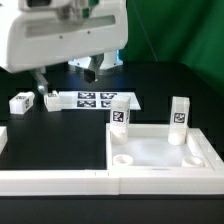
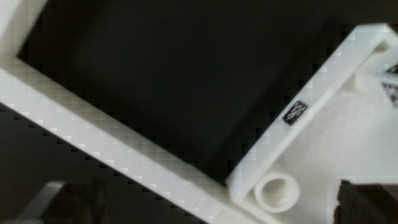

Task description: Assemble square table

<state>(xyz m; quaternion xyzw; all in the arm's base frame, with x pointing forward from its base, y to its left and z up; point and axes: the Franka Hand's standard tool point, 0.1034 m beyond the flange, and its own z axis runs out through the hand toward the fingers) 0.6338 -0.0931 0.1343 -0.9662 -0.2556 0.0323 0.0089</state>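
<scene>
The large white plastic square tray-like tabletop [image 1: 160, 148] lies flat on the black table [image 1: 60, 140], in the foreground twd. the exterior view's right, hollow side up, w. a raised rim all around. Inside it, at the two near corners, there are round sockets, one [image 1: 122, 158] at the exterior view's left and one [image 1: 193, 160] at its right. At the two far corners stand two short white block legs, upright, each w. a black-and-white tag on the front: one leg [image 1: 119, 114] and the other [image 1: 180, 113]. If they are fixed in or only set there, I cannot tell. In the wrist view the rim of the tabletop [image 2: 311, 110] runs at a slant, w. a small tag on its side and a round socket [image 2: 276, 188] at one end. A long white border rail [image 1: 50, 181] lies just beside the tabletop, on the near side. Further back, two more white block legs lie on the table, one [image 1: 22, 102] near the other [image 1: 50, 98], beside the marker board [image 1: 95, 100]. The gripper [image 1: 66, 75] hangs above the border rail, by the tabletop's near left corner, fingers spread wide, nothing between them.
</scene>
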